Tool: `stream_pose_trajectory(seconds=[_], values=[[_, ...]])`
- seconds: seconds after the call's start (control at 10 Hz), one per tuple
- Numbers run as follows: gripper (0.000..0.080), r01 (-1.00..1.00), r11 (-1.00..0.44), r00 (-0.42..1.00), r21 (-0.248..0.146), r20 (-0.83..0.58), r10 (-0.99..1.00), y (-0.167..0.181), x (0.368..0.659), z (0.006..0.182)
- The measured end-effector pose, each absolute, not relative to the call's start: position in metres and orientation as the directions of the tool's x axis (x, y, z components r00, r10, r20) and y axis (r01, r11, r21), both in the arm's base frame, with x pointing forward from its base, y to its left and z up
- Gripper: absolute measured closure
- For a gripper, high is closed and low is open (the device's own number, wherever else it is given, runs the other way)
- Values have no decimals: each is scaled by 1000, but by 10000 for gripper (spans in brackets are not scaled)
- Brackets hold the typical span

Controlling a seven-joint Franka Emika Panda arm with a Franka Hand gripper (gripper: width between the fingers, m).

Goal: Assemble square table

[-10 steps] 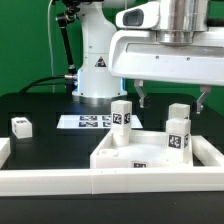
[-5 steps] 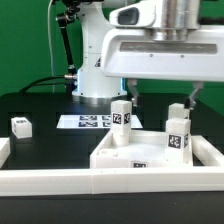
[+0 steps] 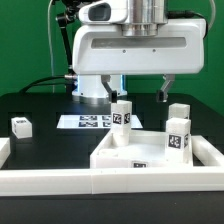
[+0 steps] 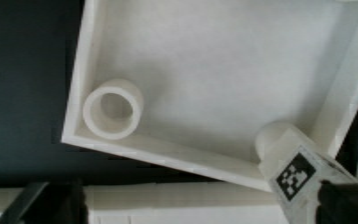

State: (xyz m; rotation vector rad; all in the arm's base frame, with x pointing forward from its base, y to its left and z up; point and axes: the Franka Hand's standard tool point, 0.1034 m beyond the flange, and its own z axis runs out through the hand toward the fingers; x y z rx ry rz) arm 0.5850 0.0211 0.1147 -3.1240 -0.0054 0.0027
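Note:
The white square tabletop (image 3: 150, 152) lies with its raised rim up, a tag on its front edge. A white tagged leg (image 3: 121, 122) stands upright at its far left corner. Two more legs (image 3: 178, 135) stand at the exterior view's right, one behind the other. A fourth leg (image 3: 21, 125) lies loose on the black table at the left. My gripper (image 3: 137, 92) hangs open and empty above the tabletop's far side, the finger at the exterior view's left just above and left of the standing leg. In the wrist view the tabletop (image 4: 211, 70), an empty round socket in its corner and a tagged leg (image 4: 300, 165) show.
The marker board (image 3: 88, 122) lies flat behind the tabletop. Long white barrier rails (image 3: 100, 182) run along the front and up both sides, close against the tabletop. The rail also shows in the wrist view (image 4: 176, 200). The robot base (image 3: 95, 70) stands at the back.
My gripper has moved steadily toward the exterior view's left and slightly up, from over the right-hand legs to over the left one. It stays open. No part has moved.

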Motion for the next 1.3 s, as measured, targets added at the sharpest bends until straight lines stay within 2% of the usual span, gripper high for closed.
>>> stream_pose_trajectory(seconds=[0.1, 0.3, 0.4, 0.6, 1.0, 1.3], values=[[150, 18, -1000, 1000, -17, -2, 18, 21, 585, 115], [150, 319, -948, 948, -10, 6, 319, 3, 581, 110], [150, 498, -867, 867, -9, -2, 498, -9, 575, 107], [150, 667, -745, 744, -8, -17, 667, -23, 571, 105], [150, 663, -748, 748, 2, -14, 663, -32, 568, 106], [150, 644, -765, 765, 5, -8, 644, -66, 529, 107]])
